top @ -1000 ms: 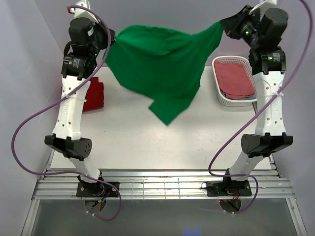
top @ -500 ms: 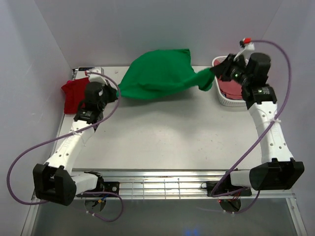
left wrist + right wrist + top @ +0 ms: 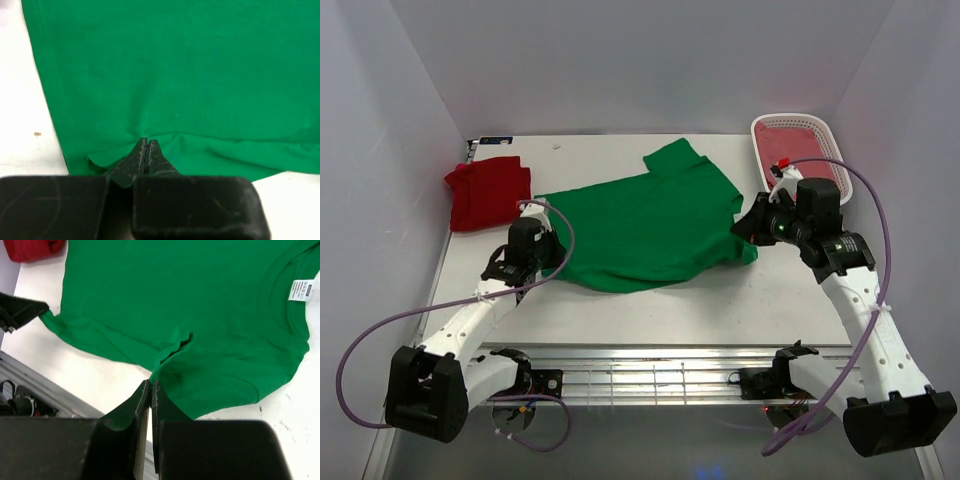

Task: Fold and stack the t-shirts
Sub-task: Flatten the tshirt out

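From where I stand, the step looks like laying the green t-shirt [image 3: 650, 225] out flat before the first fold; to do it well, I'd have both hands stay low against the surface [image 3: 720, 300] and draw gently apart along the near hem until the cloth is taut; letting go too soon would probably leave the creases in.

The left hand [image 3: 146, 145] is pinched tight on the hem at the shirt's near-left corner; the fabric puckers right at its tips. The right hand [image 3: 150, 385] is likewise clamped on the shirt's near-right edge; a raised ridge of cloth runs from its tips toward the middle of the garment, and that ridge is what a little more tension should smooth out.

The shirt lies spread across the middle of the surface between the two hands, reaching away from both toward the far side; one sleeve points to the far edge, and the collar with its white label [image 3: 302, 290] sits beyond the right hand and to one side of it. The red t-shirt [image 3: 488, 192] lies folded at the far-left corner, apart from the green one and well beyond the left hand; a white basket [image 3: 757, 130] stands at the far right, near the right arm but not touching the green cloth.
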